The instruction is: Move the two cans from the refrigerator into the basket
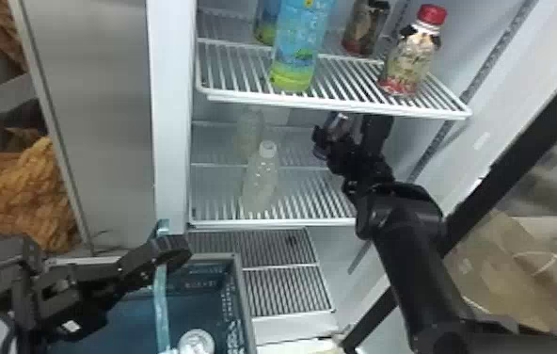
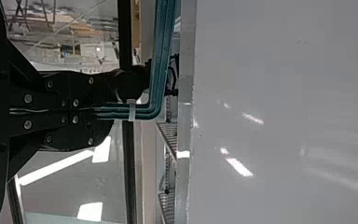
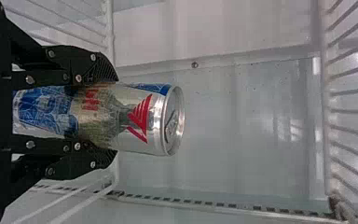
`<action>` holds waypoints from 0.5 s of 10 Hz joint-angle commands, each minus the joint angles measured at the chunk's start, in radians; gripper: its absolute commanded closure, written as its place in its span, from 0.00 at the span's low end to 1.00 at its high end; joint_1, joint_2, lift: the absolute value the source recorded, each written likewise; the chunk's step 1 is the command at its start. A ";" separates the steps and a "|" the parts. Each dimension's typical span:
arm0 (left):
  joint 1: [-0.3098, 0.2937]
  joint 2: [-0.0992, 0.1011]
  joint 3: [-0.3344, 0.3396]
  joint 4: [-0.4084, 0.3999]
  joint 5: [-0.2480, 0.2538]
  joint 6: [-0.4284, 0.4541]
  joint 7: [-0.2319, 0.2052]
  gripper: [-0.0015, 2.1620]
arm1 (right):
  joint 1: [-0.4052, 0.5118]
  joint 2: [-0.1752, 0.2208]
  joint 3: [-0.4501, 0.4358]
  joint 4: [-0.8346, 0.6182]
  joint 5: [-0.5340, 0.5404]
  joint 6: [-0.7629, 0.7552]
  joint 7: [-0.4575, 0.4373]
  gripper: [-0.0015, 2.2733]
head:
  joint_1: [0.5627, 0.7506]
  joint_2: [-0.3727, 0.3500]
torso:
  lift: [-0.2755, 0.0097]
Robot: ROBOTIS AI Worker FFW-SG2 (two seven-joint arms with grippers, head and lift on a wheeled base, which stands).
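My right gripper (image 1: pixel 344 132) is inside the refrigerator, just under the front of the upper shelf, shut on a can (image 1: pixel 338 123). In the right wrist view, the right gripper (image 3: pixel 106 115) has one finger on each side of the silver, blue and red can (image 3: pixel 142 119), whose lid end points away from the palm. The blue basket (image 1: pixel 241 294) stands low in front, with another can (image 1: pixel 196 341) inside, its round top showing. My left gripper (image 1: pixel 173 249) is above the basket, shut on its handle (image 1: pixel 162 292). In the left wrist view, the left gripper (image 2: pixel 103 112) pinches the teal handle (image 2: pixel 154 88).
The upper wire shelf (image 1: pixel 338 102) carries tall blue-green bottles (image 1: pixel 298 52), a red-capped bottle (image 1: pixel 409 61) and a dark can (image 1: pixel 364 28). Pale bottles (image 1: pixel 261 181) stand on the shelf below. A silver panel and white frame (image 1: pixel 171 117) border the left; cardboard boxes (image 1: pixel 503 263) lie right.
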 commanded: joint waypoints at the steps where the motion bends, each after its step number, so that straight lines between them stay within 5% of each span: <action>1: 0.004 0.000 -0.002 0.000 0.005 0.000 0.000 0.55 | 0.029 0.002 -0.002 -0.054 0.005 0.007 0.000 0.56 | 0.66 0.11 | 0.20; 5: 0.013 0.005 0.000 0.000 0.013 0.000 -0.005 0.55 | 0.135 0.010 -0.010 -0.238 0.003 0.081 -0.005 0.56 | 0.68 0.11 | 0.20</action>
